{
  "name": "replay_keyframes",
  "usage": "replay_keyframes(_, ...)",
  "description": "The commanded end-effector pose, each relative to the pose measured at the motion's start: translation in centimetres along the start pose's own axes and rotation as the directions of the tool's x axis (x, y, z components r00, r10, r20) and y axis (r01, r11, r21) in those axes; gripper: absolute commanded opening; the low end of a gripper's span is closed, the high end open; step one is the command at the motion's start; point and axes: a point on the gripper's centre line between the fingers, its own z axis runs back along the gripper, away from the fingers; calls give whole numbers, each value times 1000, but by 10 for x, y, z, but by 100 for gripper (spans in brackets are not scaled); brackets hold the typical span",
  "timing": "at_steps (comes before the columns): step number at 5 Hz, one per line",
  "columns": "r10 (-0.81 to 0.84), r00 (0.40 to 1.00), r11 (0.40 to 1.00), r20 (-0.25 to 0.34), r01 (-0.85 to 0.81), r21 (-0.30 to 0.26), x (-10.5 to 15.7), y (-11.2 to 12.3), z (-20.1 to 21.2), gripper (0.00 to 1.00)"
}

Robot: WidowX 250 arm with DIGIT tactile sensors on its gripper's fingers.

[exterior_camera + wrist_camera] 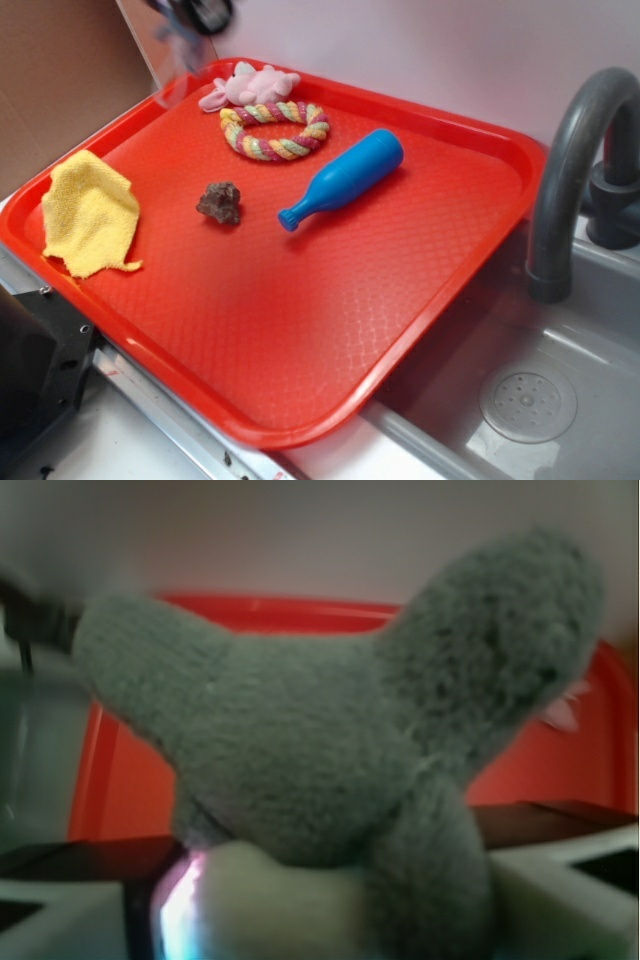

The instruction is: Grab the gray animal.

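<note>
We saw the gray animal [330, 760] filling the wrist view, its fuzzy gray limbs splayed out right against the lens with the red tray [120, 780] blurred behind it. In the exterior view the gripper [190, 20] sat blurred at the top-left edge of the frame, above the tray's far-left corner, with a faint gray smear hanging beneath it; we took it to be clamped on the gray animal, lifted clear of the tray [300, 340]. On the tray, a pink plush toy [250, 87] lay at the far rim, touching a braided rope ring [274, 130] just in front of it. A blue toy bottle [342, 178] lay tilted to the right of the ring, and a small brown rock-like lump [219, 202] rested near the middle. A yellow cloth [90, 213] lay against the left rim. The near half of the tray was bare red surface. To the right, a gray faucet [570, 160] arched over a sink [530, 400] beside the tray's right edge.
</note>
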Motion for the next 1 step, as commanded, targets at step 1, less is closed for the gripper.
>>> replay_keyframes(1,151,983,987,105,-144,-70,-17,9,-4,0)
